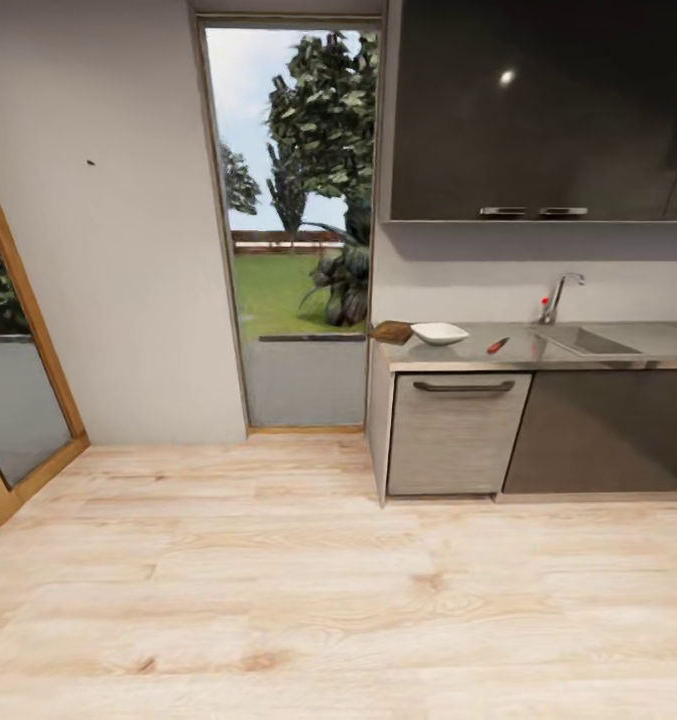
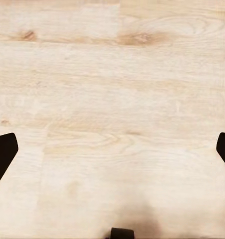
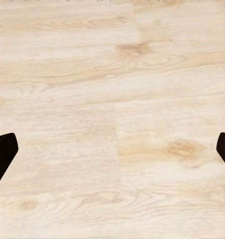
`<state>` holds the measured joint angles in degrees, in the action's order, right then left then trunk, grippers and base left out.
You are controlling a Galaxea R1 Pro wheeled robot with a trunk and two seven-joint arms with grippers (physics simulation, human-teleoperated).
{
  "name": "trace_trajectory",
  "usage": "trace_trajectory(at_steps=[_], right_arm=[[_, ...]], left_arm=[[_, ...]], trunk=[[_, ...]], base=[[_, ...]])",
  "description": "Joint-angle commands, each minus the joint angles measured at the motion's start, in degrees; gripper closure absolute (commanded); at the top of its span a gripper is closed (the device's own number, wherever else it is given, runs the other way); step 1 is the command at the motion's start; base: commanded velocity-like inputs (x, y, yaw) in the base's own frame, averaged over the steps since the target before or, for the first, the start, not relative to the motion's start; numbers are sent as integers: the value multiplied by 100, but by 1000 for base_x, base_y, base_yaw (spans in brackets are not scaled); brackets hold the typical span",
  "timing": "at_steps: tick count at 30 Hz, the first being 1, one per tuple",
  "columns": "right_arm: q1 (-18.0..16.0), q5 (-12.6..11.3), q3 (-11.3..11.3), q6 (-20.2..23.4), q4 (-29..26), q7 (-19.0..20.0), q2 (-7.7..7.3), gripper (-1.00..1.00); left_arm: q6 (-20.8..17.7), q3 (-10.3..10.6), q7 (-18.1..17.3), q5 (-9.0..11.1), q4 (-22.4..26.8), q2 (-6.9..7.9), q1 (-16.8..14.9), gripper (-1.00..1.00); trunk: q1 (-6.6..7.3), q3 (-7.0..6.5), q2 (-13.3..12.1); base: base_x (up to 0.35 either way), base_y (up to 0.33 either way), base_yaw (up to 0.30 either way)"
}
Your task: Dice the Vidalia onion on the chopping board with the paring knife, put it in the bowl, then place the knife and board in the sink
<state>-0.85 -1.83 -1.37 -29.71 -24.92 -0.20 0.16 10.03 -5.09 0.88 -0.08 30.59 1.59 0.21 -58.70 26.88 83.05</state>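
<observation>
From the head view, you are standing back on a pale wooden plank floor (image 1: 278,600), facing a kitchen corner. The long glossy grey table (image 1: 578,352) runs along the wall at the right, above dark grey cabinet fronts (image 1: 608,430) and a lighter steel-coloured drawer front with a dark bar handle (image 1: 456,432). At the table's left end lies the brown wooden chopping board (image 1: 391,331), with the shallow glossy white bowl (image 1: 439,333) just beside it on its right. Further right, the small paring knife with the red handle (image 1: 497,345) rests on the table, between the bowl and the rectangular stainless-steel sink (image 1: 584,341). The chrome bent-spout tap (image 1: 558,295) rises behind the basin, with a small red knob beside it. You cannot tell from here whether anything lies in the basin. Dark glossy wall cabinets (image 1: 538,110) hang above. Left of the table, a tall glass door (image 1: 293,220) looks onto grass and trees.

In the left wrist view, your left claw (image 2: 112,149) points down at the bare planks; its two dark fingertips (image 2: 2,154) sit at opposite edges, wide apart, with nothing between them.

In the right wrist view, your right claw (image 3: 112,149) is likewise spread, dark fingertips (image 3: 2,154) at either edge over the bare floor, holding nothing.
</observation>
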Motion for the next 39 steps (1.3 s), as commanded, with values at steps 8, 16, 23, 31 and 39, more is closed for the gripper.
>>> trace_trajectory(at_steps=[8, 16, 23, 31, 39], right_arm=[[-3, -12, -3, -17, 5, 2, 2, -100], [-3, -10, -3, -17, 5, 2, 2, -100], [-3, -10, -3, -19, 5, 2, 2, -100], [-3, -10, -3, -17, 5, 2, 2, -100], [-3, -10, -3, -17, 5, 2, 2, -100]], left_arm=[[8, -1, 9, -1, 7, -1, 2, -100], [11, 0, 9, -1, 6, -1, 0, -100], [16, 0, 9, -9, 7, -2, 2, -100], [9, 0, 9, -13, 0, -21, 2, -100], [12, 0, 9, -19, 3, -27, 2, -100]], trunk=[[-2, 5, 2], [-2, 5, 2], [-2, 5, 2], [-2, 5, 2], [-2, 5, 2]], base=[[239, -225, 0], [239, -225, 0], [239, -225, 0], [237, -225, 0], [167, -222, 0]])
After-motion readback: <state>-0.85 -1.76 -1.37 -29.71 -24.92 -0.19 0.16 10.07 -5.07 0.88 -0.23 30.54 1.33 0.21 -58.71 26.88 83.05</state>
